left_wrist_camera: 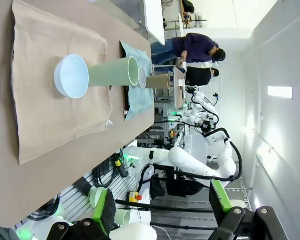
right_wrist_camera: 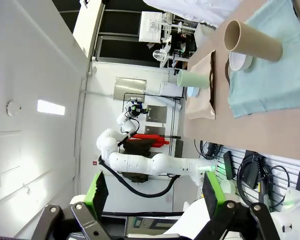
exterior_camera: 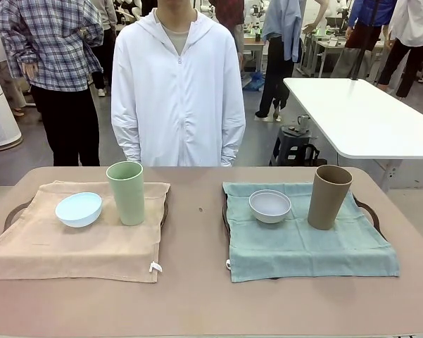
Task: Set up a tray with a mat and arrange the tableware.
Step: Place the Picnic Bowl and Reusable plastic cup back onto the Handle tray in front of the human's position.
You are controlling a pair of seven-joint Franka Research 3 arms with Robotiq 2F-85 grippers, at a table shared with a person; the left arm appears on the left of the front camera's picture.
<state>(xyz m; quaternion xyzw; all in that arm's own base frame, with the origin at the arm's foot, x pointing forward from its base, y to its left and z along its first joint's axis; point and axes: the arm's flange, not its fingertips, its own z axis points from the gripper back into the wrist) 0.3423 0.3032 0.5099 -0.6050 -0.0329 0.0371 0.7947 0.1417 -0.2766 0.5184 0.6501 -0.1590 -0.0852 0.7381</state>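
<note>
Tableware looks already laid out: two trays sit side by side on the brown table [exterior_camera: 197,296], each under a cloth mat. Robot's-left tray [exterior_camera: 14,210] carries a beige mat [exterior_camera: 77,246], with a pale blue bowl [exterior_camera: 79,209] just beside an upright light green tumbler [exterior_camera: 127,192]. Robot's-right tray [exterior_camera: 369,210] carries a teal mat [exterior_camera: 302,250], with a greyish white bowl [exterior_camera: 270,205] near an upright tan brown tumbler [exterior_camera: 329,196], the two apart, not touching. Person in white hooded jacket [exterior_camera: 177,91] stands at the far edge, hands not on the table. Left gripper [left_wrist_camera: 159,210] seen in its wrist view, jaws spread wide, nothing between the green pads, hanging well off the table edge and rolled sideways. Right gripper [right_wrist_camera: 154,197] same story in its wrist view: released, empty, well back from the teal mat. Judgement: arranging step reads as finished or at a pause, both sets complete with mat, bowl and cup. If anything remains, next move calls for an arm to swing in over a tray from its own side, descend on a tumbler or bowl rim with jaws wide, and avoid snagging the loose cloth, which could drag and tip the tall cups.
</note>
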